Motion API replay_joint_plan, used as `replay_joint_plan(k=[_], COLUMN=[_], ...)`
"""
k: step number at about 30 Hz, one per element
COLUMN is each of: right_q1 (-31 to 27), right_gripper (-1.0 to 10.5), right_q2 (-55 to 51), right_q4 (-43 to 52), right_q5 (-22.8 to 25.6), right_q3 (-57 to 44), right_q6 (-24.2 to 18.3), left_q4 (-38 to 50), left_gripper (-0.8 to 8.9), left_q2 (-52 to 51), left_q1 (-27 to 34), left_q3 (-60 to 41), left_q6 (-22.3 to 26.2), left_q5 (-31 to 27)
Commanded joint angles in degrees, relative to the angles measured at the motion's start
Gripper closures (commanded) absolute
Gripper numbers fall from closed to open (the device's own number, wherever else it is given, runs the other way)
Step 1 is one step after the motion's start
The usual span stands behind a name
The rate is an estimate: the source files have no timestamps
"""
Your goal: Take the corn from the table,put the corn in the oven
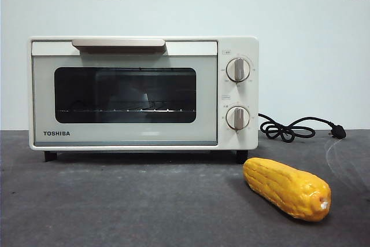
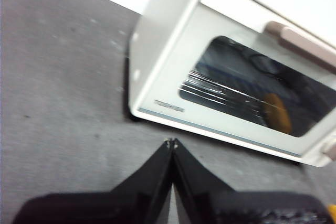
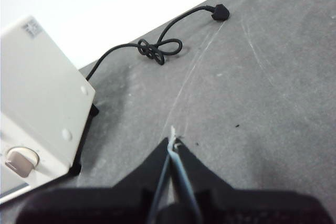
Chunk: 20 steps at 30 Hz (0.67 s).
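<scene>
- While both arms hung back out of the front view, the corn (image 1: 287,188) lay on its side on the table (image 1: 115,206), in front of the oven's right end and a bit past its right foot; its blunt end pointed toward the camera and to the right; nothing was touching it
- the oven (image 1: 143,92) sat further back on the table with its door (image 1: 125,100) shut, handle (image 1: 118,43) along the top edge, two knobs stacked on the right panel, upper knob (image 1: 237,69) above lower knob (image 1: 237,118); you could see the wire rack through the dark glass
- the cord (image 1: 289,129) trailed off from the oven's right side, bunched into a loose knot, with the plug (image 1: 339,132) lying flat on the table near the wall
- left gripper (image 2: 171,141) hovered over bare table just in front of the oven's left corner; jaws pressed together, tips meeting, nothing between them
- right gripper (image 3: 173,141) hovered over the table off the oven's right side, cord well beyond it; jaws closed up too, empty
- in the left wrist view an orange blob showed in the door glass; looked like a reflection, couldn't say for sure
</scene>
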Motion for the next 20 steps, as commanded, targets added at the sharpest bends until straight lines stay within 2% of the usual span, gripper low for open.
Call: replay_joint_plan(k=[1,4,6,11,14,15,20], right_q1=[-0.07,-0.07,-0.07,-0.02,-0.02,-0.02,0.00], right_gripper=[9.5,9.5,9.5,9.5,9.5,9.5,9.5], right_q2=[0.00,0.00,0.00,1.33,3.28,3.98,7.23], right_q4=[1.42,2.29,3.91,4.61,5.55,6.62,7.17], right_q5=[-0.02,-2.21,-6.08,-13.42,-16.70,-18.62,-27.19], right_q3=[-0.17,0.83,1.70,5.77,8.68,9.68,14.40], right_q6=[0.92,1.97,2.40,2.29,0.02,-0.94,-0.59], left_q4=[0.76,0.68,0.26,-0.31,-1.73,-2.40,-8.11], left_gripper=[8.17,8.17,8.18,8.18,8.18,8.18,8.18], left_q2=[0.02,0.33,1.09,6.51,11.98,14.43,24.72], left_q1=[-0.15,-0.15,-0.15,-0.15,-0.17,-0.20,-0.72], left_q3=[0.00,1.09,2.36,6.86,10.75,12.44,20.41], left_q6=[-1.57,-1.44,-1.33,-1.33,-0.94,0.02,5.90], left_q5=[4.57,10.58,13.64,17.79,19.56,20.87,25.46])
